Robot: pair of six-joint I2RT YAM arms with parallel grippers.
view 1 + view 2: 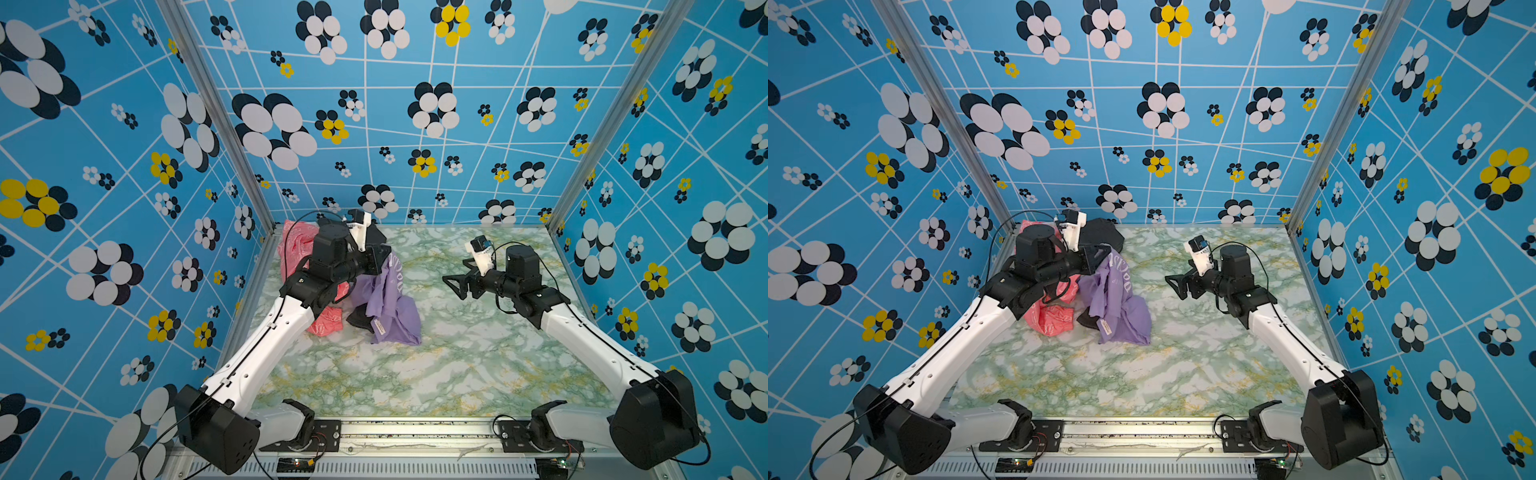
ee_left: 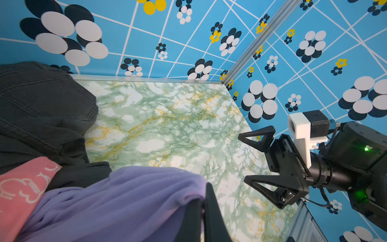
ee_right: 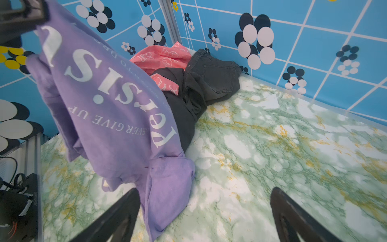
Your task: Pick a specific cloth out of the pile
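The cloth (image 1: 390, 303) (image 1: 1121, 299) is lilac with white lettering. Its upper end is lifted and its lower end, with a small white tag (image 1: 379, 326), trails on the table. My left gripper (image 1: 384, 254) (image 2: 204, 201) is shut on a fold of the cloth (image 2: 115, 199) at its top. The pile (image 3: 188, 69) lies in the back left corner: salmon-pink cloth (image 1: 295, 245) and black garments (image 2: 41, 104). My right gripper (image 1: 455, 272) (image 3: 204, 191) stands open to the right, apart from the cloth (image 3: 109, 100), with nothing between its fingers.
The green marble table (image 1: 457, 365) is boxed in by blue flowered walls with metal corner posts (image 1: 216, 124). The pile crowds the back left corner against the wall. A metal rail (image 1: 415, 432) with both arm bases runs along the front edge.
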